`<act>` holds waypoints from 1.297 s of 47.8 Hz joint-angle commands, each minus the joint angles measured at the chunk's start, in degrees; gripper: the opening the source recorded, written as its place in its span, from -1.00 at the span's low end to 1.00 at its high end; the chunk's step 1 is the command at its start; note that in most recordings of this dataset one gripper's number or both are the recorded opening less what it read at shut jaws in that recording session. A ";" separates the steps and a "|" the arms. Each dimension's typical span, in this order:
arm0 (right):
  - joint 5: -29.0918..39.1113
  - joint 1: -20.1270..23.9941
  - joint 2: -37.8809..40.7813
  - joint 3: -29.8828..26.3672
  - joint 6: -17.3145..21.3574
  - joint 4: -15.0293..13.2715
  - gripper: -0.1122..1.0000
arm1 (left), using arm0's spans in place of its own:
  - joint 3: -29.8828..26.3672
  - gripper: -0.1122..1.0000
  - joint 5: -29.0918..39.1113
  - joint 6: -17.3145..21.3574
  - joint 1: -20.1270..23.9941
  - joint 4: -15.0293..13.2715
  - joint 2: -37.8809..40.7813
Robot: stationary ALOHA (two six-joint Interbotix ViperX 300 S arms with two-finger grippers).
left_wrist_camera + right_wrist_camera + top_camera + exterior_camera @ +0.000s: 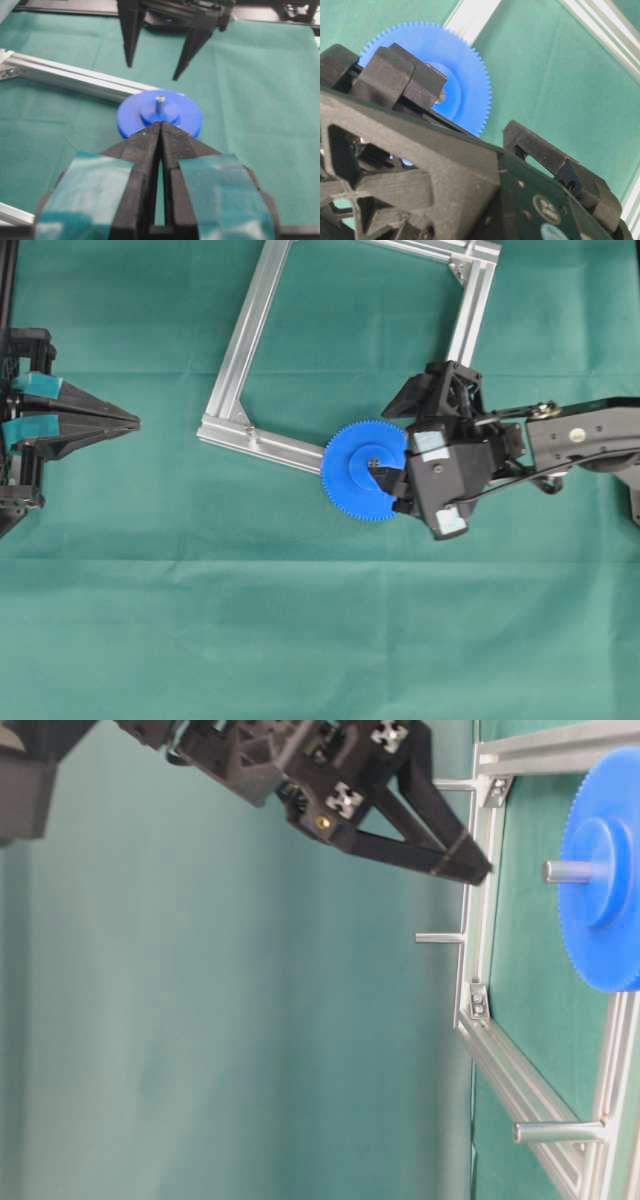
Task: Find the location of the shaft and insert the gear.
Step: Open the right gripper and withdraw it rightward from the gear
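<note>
One aluminium frame (pixel 240 340) lies on the cloth. One gear (pixel 362 468) sits on its near rail, apparently seated over one of the shafts. My right gripper (pixel 392 483) hangs spread above the gear, holding nothing; my left gripper (pixel 128 421), well away, is pressed closed.

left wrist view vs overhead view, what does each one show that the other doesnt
Only the left wrist view shows the shaft poking up through the hub of the gear, and the right gripper hanging above it with open jaws, clear of the gear.

Only the overhead view shows most of the aluminium frame, the left gripper parked far to the left with jaws shut, and the right gripper's body covering part of the gear.

Both show the blue gear seated on the frame rail, on the green cloth.
</note>
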 commanded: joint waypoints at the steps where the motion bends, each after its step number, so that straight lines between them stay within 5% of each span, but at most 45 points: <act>1: -0.35 0.09 -2.72 -0.09 -0.09 -0.44 0.68 | -0.88 -0.79 -0.26 -0.09 0.00 -0.18 0.53; 62: -5.62 0.88 -18.98 16.00 1.58 0.18 0.68 | -0.88 -0.79 -0.26 -0.09 0.09 -0.18 0.53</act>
